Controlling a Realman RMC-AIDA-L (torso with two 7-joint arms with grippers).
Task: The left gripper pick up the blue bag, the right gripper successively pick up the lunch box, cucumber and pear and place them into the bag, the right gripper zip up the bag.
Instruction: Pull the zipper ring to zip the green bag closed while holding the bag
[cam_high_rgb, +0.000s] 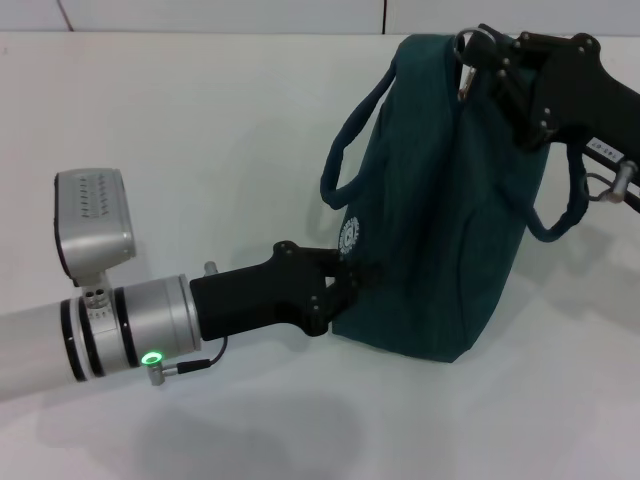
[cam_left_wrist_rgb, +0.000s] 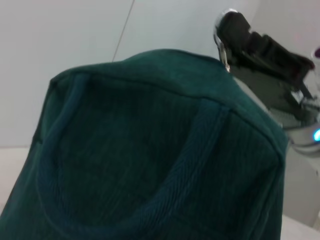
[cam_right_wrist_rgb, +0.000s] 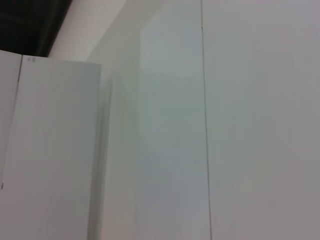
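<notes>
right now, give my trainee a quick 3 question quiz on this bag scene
1. True or false: the bag lies flat on the table.
2. Which hand is at the metal ring on the bag's top edge? A) left hand B) right hand C) neither
3. Fill in: the left hand meets the bag low on its side, just below the round white ____.

Key
1. False: it stands upright, with one strap looping down its side.
2. B: the right hand is at the top edge by the ring; the left is down at the base.
3. Logo.
</notes>
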